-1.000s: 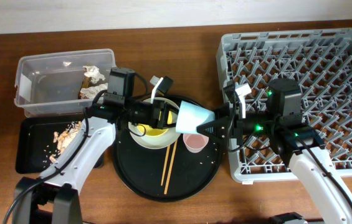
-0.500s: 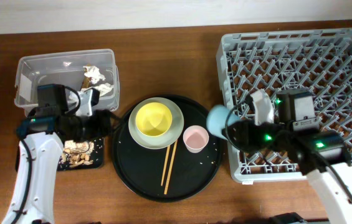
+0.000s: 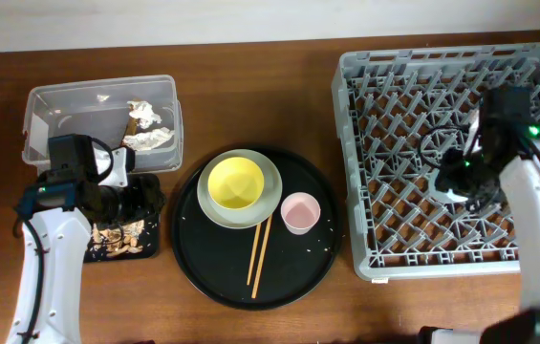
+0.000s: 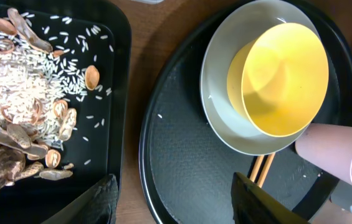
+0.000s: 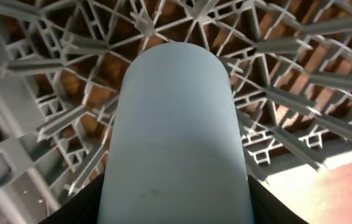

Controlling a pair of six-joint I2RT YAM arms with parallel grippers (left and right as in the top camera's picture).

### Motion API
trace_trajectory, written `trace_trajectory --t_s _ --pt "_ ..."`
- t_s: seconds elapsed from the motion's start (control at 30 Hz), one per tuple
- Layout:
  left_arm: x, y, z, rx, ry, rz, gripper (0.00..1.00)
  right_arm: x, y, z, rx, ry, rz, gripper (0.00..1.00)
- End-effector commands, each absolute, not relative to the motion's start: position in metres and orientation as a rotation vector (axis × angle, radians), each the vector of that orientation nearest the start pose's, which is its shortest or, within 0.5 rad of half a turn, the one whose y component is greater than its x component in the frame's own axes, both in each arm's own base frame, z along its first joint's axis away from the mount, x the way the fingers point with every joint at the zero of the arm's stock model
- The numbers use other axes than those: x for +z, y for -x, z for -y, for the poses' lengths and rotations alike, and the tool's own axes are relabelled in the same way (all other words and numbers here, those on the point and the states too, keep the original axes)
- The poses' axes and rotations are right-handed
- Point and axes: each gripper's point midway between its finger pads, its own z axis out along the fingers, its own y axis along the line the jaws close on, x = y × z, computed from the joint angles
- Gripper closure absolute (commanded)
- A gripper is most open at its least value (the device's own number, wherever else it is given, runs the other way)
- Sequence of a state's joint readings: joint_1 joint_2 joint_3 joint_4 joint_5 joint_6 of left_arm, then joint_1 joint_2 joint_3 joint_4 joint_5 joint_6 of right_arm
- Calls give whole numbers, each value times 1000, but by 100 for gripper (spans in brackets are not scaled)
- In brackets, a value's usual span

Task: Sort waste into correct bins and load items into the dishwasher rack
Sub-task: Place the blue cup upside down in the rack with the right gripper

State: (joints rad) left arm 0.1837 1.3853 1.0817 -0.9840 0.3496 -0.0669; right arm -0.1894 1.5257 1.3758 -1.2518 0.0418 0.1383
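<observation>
My right gripper [image 3: 456, 180] is shut on the small blue cup [image 5: 176, 124] and holds it over the pegs of the grey dishwasher rack [image 3: 365, 96], near its middle. My left gripper [image 3: 145, 199] is open and empty, well above the table by the shallow black tray's right edge; it shows in the left wrist view [image 4: 182, 202]. The yellow bowl [image 3: 234, 182] sits in the grey-green plate [image 3: 271, 194]. The pink cup [image 3: 300, 212] and the chopsticks [image 3: 258, 253] lie beside them. White tissue [image 3: 150, 140] lies in the clear tub [image 3: 59, 115]. Food scraps [image 4: 14, 112] lie in the shallow tray.
The plate, bowl, pink cup and chopsticks all rest on a large round black tray [image 3: 212, 277] in the middle of the wooden table. The clear tub stands directly behind the shallow black tray at the left. The rack fills the right side.
My right gripper has carried the blue cup from the rack's left edge to over its middle. My left arm pulled back from the round tray to the shallow black tray.
</observation>
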Motion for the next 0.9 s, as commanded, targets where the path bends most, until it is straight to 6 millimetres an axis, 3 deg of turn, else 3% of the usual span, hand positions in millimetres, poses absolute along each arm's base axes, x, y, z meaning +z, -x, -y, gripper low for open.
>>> trace_trajectory --t_s 0.0,0.07,0.1,0.13,0.23,0.3,0.4,0.43,0.47,0.53,0.6,0.63,0.73,0.77,0.8,0.87 --pt "136 -295 3 -453 251 -2771 43 146 -306 70 -88 -489 -2947 50" --pt "136 -295 3 -453 251 -2771 43 138 -307 71 -87 -493 -2972 36" --pt "136 -295 3 -453 251 -2771 42 137 -308 71 -87 -493 -2975 16" --pt "136 -295 3 -453 251 -2771 43 137 -308 71 -87 -493 -2975 5" --pt "137 -295 7 -480 242 -2766 41 141 -305 66 -50 -491 -2975 1" --pt "139 -299 21 -510 178 -2755 41 165 -305 49 81 -434 -2896 1" --pt "153 -314 98 -571 -249 -2638 32 207 -283 22 246 -314 -2800 1" --pt "159 -317 124 -590 -361 -2584 29 210 -276 19 262 -313 -2807 1" --pt "166 -318 164 -615 -509 -2497 28 210 -270 18 267 -316 -2821 1" --pt "161 -317 212 -566 -677 -2423 27 210 -269 16 283 -316 -2825 1" --pt "142 -313 239 -528 -767 -2424 26 210 -269 16 283 -316 -2825 1" --pt "116 -306 256 -528 -835 -2465 27 210 -269 16 283 -316 -2825 1" --pt "70 -308 255 -453 -854 -2571 27 210 -269 16 283 -315 -2824 1" --pt "56 -307 254 -444 -860 -2606 36 210 -270 16 283 -315 -2824 1" --pt "48 -304 252 -435 -866 -2635 58 210 -269 16 283 -315 -2824 1" --pt "47 -303 252 -435 -866 -2640 76 210 -269 16 283 -315 -2824 1"
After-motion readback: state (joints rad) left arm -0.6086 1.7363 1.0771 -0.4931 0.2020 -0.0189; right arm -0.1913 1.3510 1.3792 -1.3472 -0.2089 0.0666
